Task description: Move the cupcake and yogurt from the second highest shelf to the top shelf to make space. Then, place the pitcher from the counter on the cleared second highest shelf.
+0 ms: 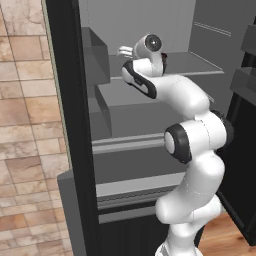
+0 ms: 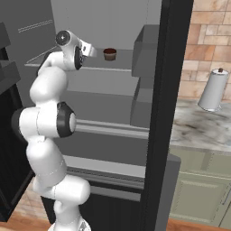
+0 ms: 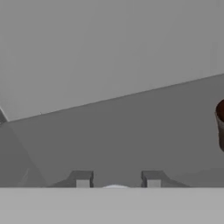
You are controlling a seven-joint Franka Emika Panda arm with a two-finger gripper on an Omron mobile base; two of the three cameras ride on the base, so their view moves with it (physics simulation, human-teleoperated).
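Note:
In the hand view my gripper has its two dark fingertips apart, and the white top of the yogurt rises between them. Whether the pads touch the cup is hidden at the bottom of that view. The cupcake, maroon-topped, stands on the same grey shelf panel just right of my hand, and it also sits at the right edge of the hand view. I cannot tell whether this panel is the top shelf. The marble counter lies right of the fridge. The pitcher is out of view.
The open fridge's dark frame stands between the shelves and the counter. Door bins hang at the left, and a lower shelf edge crosses below. A tall white cylinder with a dark knob stands on the counter.

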